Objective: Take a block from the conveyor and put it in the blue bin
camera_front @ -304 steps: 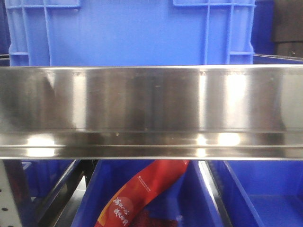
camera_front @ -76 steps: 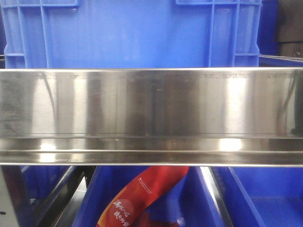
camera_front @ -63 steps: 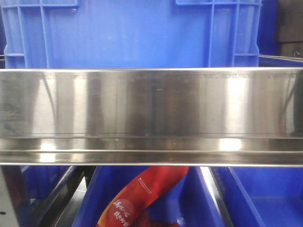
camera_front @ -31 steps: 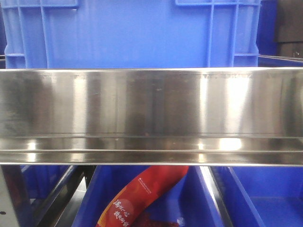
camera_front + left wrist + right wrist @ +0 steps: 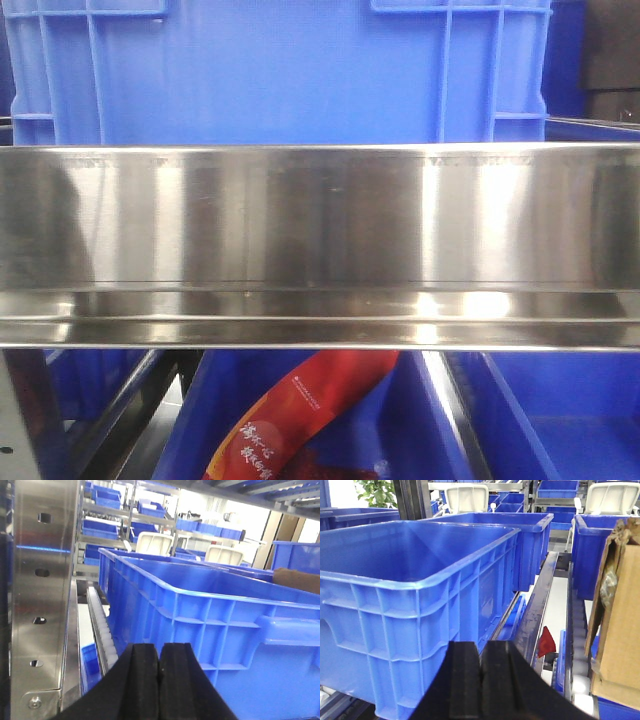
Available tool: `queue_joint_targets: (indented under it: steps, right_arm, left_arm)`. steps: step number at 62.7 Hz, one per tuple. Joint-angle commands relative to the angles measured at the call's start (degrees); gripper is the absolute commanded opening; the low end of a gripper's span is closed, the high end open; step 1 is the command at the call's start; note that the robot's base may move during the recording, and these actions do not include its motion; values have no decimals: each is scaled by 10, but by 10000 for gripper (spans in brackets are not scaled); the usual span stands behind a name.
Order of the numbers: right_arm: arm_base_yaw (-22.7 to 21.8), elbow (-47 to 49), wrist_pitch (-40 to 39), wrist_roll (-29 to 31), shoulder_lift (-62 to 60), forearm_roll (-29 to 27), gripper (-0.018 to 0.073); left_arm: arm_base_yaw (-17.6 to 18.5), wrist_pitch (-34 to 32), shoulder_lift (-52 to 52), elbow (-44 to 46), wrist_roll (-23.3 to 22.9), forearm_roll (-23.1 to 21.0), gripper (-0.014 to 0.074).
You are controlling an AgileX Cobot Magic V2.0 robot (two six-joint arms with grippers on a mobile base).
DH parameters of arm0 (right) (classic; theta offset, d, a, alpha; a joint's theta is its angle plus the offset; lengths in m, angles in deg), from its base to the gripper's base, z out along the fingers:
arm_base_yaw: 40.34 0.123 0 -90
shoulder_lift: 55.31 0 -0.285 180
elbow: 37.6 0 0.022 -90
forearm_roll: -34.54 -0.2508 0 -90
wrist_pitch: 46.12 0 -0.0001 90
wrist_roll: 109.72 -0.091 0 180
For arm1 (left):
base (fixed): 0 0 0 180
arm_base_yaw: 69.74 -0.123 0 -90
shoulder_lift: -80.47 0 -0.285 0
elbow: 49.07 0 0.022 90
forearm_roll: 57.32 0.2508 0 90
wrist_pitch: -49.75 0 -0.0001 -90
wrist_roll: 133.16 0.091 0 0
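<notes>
No block and no conveyor show in any view. A large blue bin (image 5: pixel 270 70) stands on the shelf above a steel rail in the front view. In the left wrist view my left gripper (image 5: pixel 160 651) is shut, its black pads pressed together with nothing between them, just in front of the ribbed wall of the blue bin (image 5: pixel 225 615). My right gripper (image 5: pixel 480 652) is likewise shut and empty, level with the near corner of the blue bin (image 5: pixel 410 580), whose inside looks empty.
A polished steel rail (image 5: pixel 320 230) spans the front view. Below it lie blue bins (image 5: pixel 560 420) and a red packet (image 5: pixel 300 410). A steel upright (image 5: pixel 42 595) and a white roller track (image 5: pixel 102 627) flank the left gripper. A cardboard box (image 5: pixel 620 630) stands on the right.
Reflections on the steel rail have shifted over the last second. Since 4.8 s ago the front view has moved slightly, with the blue bin looking a little larger in frame.
</notes>
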Motion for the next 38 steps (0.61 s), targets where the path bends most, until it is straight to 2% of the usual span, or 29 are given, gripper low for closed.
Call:
queue_joint_targets:
  steps: [1,28,32,38]
  right_arm:
    - [-2,0,-14,1,-3,5,-162]
    - [-2,0,-17,1,-3,3,-162]
    - [-2,-8,-35,1,-5,3,-162]
    - [-14,-52,-114,1,-28,6,-162]
  left_arm:
    - [-1,-10,6,-2,-2,-4,-111]
    - [-1,-10,6,-2,-2,-4,-111]
    - [-1,-10,6,-2,-2,-4,-111]
    - [-1,-10,6,-2,-2,-4,-111]
